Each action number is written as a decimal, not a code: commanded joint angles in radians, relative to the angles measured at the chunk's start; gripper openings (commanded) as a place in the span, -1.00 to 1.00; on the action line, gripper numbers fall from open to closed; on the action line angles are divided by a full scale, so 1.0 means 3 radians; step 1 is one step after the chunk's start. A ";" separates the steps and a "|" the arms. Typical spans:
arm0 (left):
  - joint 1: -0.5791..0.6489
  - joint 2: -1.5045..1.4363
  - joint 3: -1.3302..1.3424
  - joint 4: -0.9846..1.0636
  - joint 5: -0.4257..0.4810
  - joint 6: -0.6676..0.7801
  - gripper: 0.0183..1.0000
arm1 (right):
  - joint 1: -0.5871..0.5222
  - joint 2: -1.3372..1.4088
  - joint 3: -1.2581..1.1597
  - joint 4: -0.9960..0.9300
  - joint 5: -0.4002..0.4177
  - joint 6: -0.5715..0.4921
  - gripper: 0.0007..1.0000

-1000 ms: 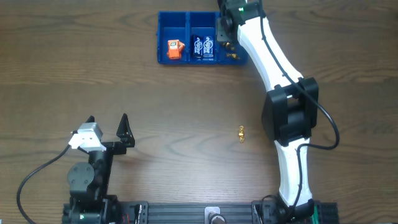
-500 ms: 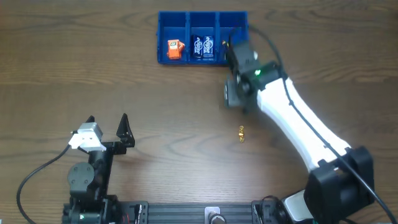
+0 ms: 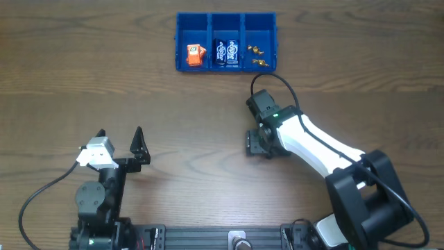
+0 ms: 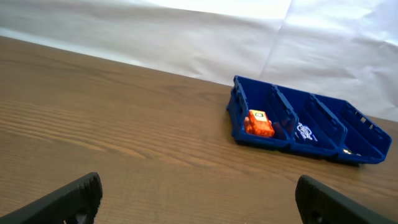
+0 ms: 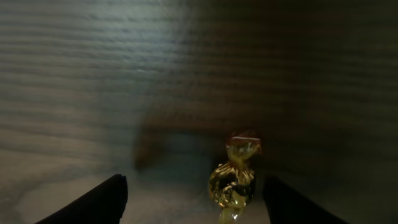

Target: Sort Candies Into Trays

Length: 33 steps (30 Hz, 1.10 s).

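I have the brown wooden bench [image 3: 83, 76] below me, and the white right arm [image 3: 312, 142] stretched low across it. At the far edge sits the blue plastic three-compartment tray [image 3: 225, 14]. It holds two orange wrapped candies [image 3: 195, 55] on the left, two blue wrapped candies [image 3: 227, 52] in the middle and small gold ones [image 3: 257, 55] on the right.

The left claw [image 3: 119, 135] is parked near its base with its jaws spread and nothing between them. The right claw [image 5: 194, 198] is also spread. In its wrist view the gold foil-wrapped candy [image 5: 235, 177] lies on the bench between its fingers, nearer one side.

To do this well I would nudge sideways until the candy is centred. Then I would lower until the tips almost touch the wood and close gently on the wrapper's round body, not its twisted end.

Half a second ago this claw was just beside the tray's near corner and the candy lay in the open. Now the claw covers it.
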 commanded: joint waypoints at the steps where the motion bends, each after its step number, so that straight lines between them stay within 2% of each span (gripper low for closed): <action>1: 0.0013 -0.0019 -0.0064 -0.0114 0.0053 0.0048 0.99 | 0.0008 0.0155 -0.0009 -0.0033 0.0125 0.0161 0.41; 9: 0.0014 -0.0019 -0.0064 -0.0114 0.0053 0.0048 1.00 | 0.0004 0.0155 -0.0008 -0.0072 0.0245 0.0209 0.25; 11: 0.0014 -0.0019 -0.0064 -0.0114 0.0053 0.0048 0.99 | 0.0004 0.0155 -0.0008 -0.0072 0.0245 0.0207 0.11; 13: 0.0013 -0.0019 -0.0064 -0.0114 0.0053 0.0048 1.00 | 0.0004 0.0155 -0.0009 -0.0070 0.0259 0.0210 -0.16; 15: 0.0013 -0.0019 -0.0064 -0.0114 0.0053 0.0048 1.00 | 0.0004 0.0155 -0.0008 -0.0070 0.0272 0.0217 -0.35; 20: 0.0013 -0.0019 -0.0064 -0.0113 0.0053 0.0048 1.00 | 0.0004 0.0155 -0.0008 -0.0060 0.0273 0.0228 -0.55; 30: 0.0013 -0.0019 -0.0064 -0.0113 0.0053 0.0048 0.99 | 0.0011 0.0149 0.0191 -0.0179 0.0366 0.0303 -0.63; 33: 0.0013 -0.0019 -0.0064 -0.0114 0.0053 0.0048 1.00 | 0.0011 0.0121 0.0586 -0.0493 0.0561 0.0284 -0.64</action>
